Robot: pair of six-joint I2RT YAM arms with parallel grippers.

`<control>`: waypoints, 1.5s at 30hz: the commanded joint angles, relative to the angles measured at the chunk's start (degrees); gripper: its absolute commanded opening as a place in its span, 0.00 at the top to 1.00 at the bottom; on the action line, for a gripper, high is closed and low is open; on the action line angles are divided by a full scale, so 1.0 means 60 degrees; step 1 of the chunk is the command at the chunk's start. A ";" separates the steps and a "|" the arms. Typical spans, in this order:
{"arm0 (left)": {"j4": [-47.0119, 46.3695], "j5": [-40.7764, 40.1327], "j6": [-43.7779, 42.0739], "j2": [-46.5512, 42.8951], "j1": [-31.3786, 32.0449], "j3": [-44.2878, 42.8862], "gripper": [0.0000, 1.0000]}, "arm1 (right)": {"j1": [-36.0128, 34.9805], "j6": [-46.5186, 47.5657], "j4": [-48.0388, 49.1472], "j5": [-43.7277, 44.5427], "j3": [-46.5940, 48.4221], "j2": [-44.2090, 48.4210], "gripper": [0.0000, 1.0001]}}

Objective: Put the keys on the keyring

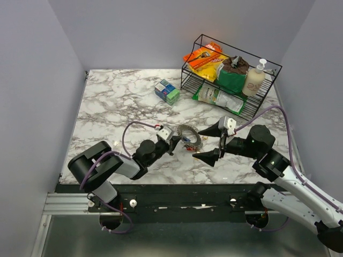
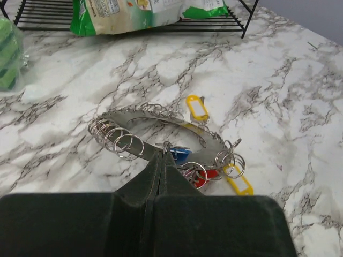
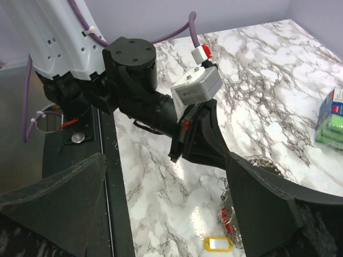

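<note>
The keyring [image 1: 188, 137] is a wide silvery loop hung with many small split rings, held up over the marble mid-table. It also shows in the left wrist view [image 2: 161, 120]. A blue key tag [image 2: 180, 154], a red one [image 2: 208, 176] and two yellow ones [image 2: 196, 107] are by it. My left gripper [image 1: 172, 141] is shut, its fingertips [image 2: 163, 155] pinched on the keyring's near rim at a small split ring. My right gripper [image 1: 208, 143] is open wide and empty, just right of the keyring. In the right wrist view [image 3: 166, 214] it hovers over bare marble, with a yellow tag [image 3: 217, 244] below.
A black wire rack [image 1: 268, 85] with snack packets and a soap bottle [image 1: 255, 77] stands at the back right. Blue and green boxes [image 1: 167, 91] sit at the back middle. The table's front edge and black rail [image 3: 110, 176] lie close under the right gripper.
</note>
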State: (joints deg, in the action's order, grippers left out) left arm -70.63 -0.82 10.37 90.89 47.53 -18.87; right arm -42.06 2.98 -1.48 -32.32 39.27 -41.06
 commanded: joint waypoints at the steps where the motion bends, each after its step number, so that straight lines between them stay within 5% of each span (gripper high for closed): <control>1: -0.0475 -0.1064 0.0103 -0.0690 0.0194 0.0639 1.00 | -0.0050 -0.0102 -0.0150 -0.0312 0.0296 -0.0100 0.00; 11: 0.0625 -0.1386 0.0439 -0.0984 0.1042 0.1197 0.98 | -0.0050 -0.0102 -0.0164 -0.0385 0.0238 -0.0115 0.00; 17: 0.0975 -0.1987 0.0513 -0.1348 0.1365 0.1476 0.89 | -0.0050 -0.0160 -0.0135 -0.0474 0.0165 -0.0115 0.00; 23: 0.1722 -0.2500 0.0133 -0.2124 0.1556 0.1417 0.59 | -0.0035 -0.0160 -0.0091 -0.0518 0.0121 -0.0071 0.00; 26: 0.2015 -0.2603 -0.0029 -0.2535 0.1586 0.1388 0.29 | -0.0050 -0.0131 -0.0062 -0.0590 0.0106 -0.0027 0.00; 29: 0.2367 -0.2457 -0.0336 -0.3397 0.1586 0.1315 0.15 | -0.0035 -0.0116 -0.0003 -0.0722 0.0077 -0.0027 0.00; 30: 0.2440 -0.2398 -0.0467 -0.3604 0.1586 0.1300 0.01 | -0.0050 -0.0102 -0.0003 -0.0780 0.0120 -0.0027 0.00; 38: 0.4825 -0.2105 -0.0323 -0.5977 0.1571 0.0103 0.01 | -0.0050 -0.0014 0.0011 -0.0781 0.0296 -0.0129 0.00; 45: 0.7537 -0.3187 -0.0176 -0.7545 0.1586 -0.1643 0.01 | -0.0050 -0.0072 -0.0003 -0.0854 0.0399 -0.0144 0.00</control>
State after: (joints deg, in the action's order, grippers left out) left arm -36.03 -14.44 8.86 49.63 56.75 -23.77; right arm -42.06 2.57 -1.63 -35.97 39.40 -42.19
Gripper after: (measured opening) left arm 0.985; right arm 0.996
